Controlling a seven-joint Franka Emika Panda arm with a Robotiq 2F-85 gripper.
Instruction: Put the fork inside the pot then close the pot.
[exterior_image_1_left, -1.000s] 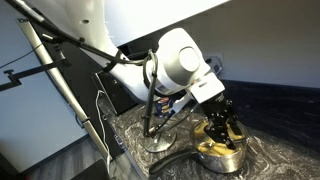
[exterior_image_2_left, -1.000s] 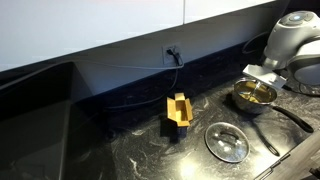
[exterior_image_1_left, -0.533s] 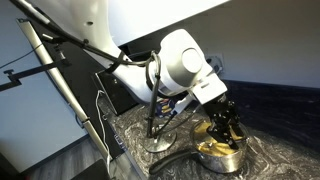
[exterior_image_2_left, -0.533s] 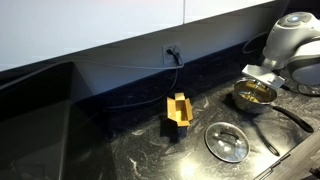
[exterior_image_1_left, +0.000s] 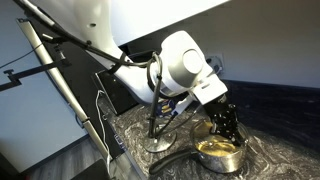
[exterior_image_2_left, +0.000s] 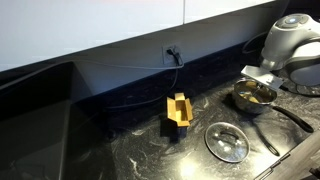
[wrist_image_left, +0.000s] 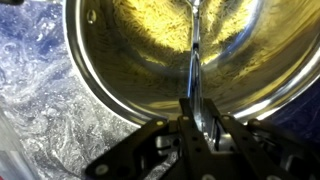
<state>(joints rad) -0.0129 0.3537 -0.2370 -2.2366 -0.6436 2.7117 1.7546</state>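
Your pot (exterior_image_2_left: 254, 94) stands at the far end of the tabletop (exterior_image_2_left: 130, 150), its long black handle (exterior_image_2_left: 290, 115) running away along the surface. The wrist view looks straight into its pale yellowish inside (wrist_image_left: 140, 40), and the fork (wrist_image_left: 194, 60) reaches down into the pot, a shiny strip running from the fingers towards the bottom. Your fingers (wrist_image_left: 185, 112) are drawn in narrow, pinched on the fork's handle end, and the gripper (exterior_image_1_left: 226, 128) hangs just above the pot's rim. The pot is uncovered. The glass lid (exterior_image_2_left: 226, 141) lies flat on the tabletop near the pot, apart from it, knob up. A yellow block-like object (exterior_image_2_left: 178, 110) stands well apart from both, nearer the middle.

The tabletop is dark with pale marbled veins. Behind it runs a dark backsplash, and above that a pale wall with an outlet (exterior_image_2_left: 170, 50) and a cable (exterior_image_2_left: 120, 66) trailing from it.
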